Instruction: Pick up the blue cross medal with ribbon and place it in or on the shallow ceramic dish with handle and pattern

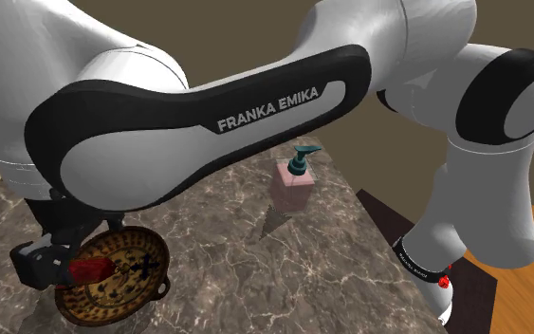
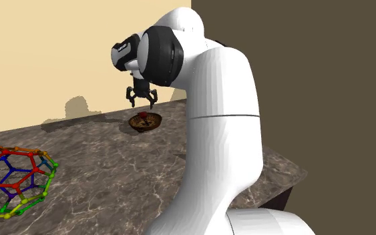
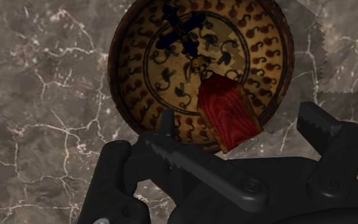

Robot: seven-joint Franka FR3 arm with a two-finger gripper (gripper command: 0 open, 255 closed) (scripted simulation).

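- At the second exterior view's far left, you are looking at a colourful rod-and-ball frame [image 2: 9,180] sitting on the dark marble bench [image 2: 113,167].
- Further right, your end effector [image 2: 143,103] is hovering just above the dish [image 2: 154,125], its fingers standing apart and gripping nothing.
- The medal [image 3: 199,63] is lying inside the brown patterned dish. Its blue cross is resting on the dish floor, and its red ribbon [image 3: 228,118] is reaching the rim, showing between the spread fingers.
- In the shoulder view, right of the dish, a pink soap bottle [image 1: 291,190] with a teal pump is standing on the bench, well apart.
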